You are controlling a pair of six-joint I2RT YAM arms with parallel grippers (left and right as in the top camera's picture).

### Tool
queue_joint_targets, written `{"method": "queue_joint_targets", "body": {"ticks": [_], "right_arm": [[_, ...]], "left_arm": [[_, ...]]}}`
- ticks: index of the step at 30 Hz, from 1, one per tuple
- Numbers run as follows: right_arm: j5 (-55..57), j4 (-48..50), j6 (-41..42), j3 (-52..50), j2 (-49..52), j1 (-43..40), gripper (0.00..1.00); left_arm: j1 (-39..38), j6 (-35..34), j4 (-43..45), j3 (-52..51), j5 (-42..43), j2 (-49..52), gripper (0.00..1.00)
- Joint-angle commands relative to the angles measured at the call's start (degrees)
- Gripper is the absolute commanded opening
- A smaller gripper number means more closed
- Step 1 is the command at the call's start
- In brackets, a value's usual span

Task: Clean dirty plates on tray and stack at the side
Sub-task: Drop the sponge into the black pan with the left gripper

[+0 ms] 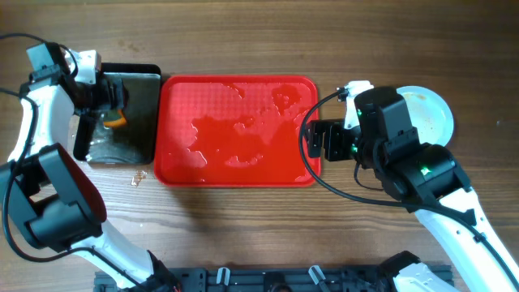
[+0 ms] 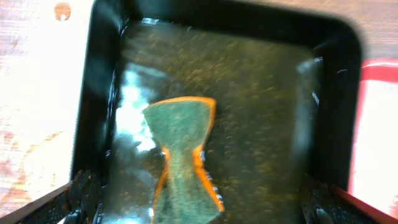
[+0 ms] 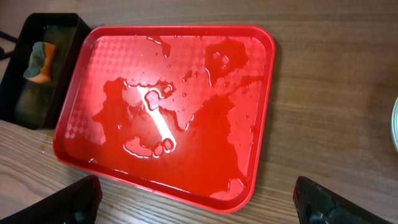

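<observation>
The red tray (image 1: 174, 154) lies mid-table, wet with puddles and bare of plates; the right wrist view shows it too (image 3: 249, 93). The pale plates (image 1: 434, 113) rest on the table right of the tray, partly hidden by my right arm; I cannot tell how many there are. A sliver of their rim (image 3: 395, 124) shows at the edge of the right wrist view. My right gripper (image 1: 316, 139) (image 3: 202, 208) hovers open at the tray's right edge, holding nothing. My left gripper (image 1: 113, 104) (image 2: 200, 208) is open over the black pan (image 2: 336, 93). A green-and-orange sponge (image 2: 183, 155) lies loose in the pan's water.
The black pan (image 1: 142, 89) (image 3: 18, 93) stands against the tray's left side, with the sponge (image 1: 116, 120) (image 3: 38, 62) inside. A small splash of water lies on the wood in front of the pan. A black rail (image 1: 268, 280) runs along the table's near edge.
</observation>
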Motion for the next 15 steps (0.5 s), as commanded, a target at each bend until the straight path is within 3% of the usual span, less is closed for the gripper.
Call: {"method": "queue_joint_targets", "body": {"ticks": [1, 7, 15], "right_arm": [[0.2, 1.6, -3.4, 1.3, -0.6, 0.2, 1.0], [2.8, 5.5, -6.1, 1.3, -0.6, 0.2, 1.0], [10.7, 6.2, -5.9, 1.3, 0.3, 0.2, 1.0]], "left_arm": [[0.0, 0.7, -4.5, 6.9, 10.0, -1.8, 1.0], [-2.0, -0.7, -9.0, 11.4, 12.0, -9.1, 1.0], [-7.3, -0.7, -11.1, 11.4, 12.1, -28.0, 1.0]]}}
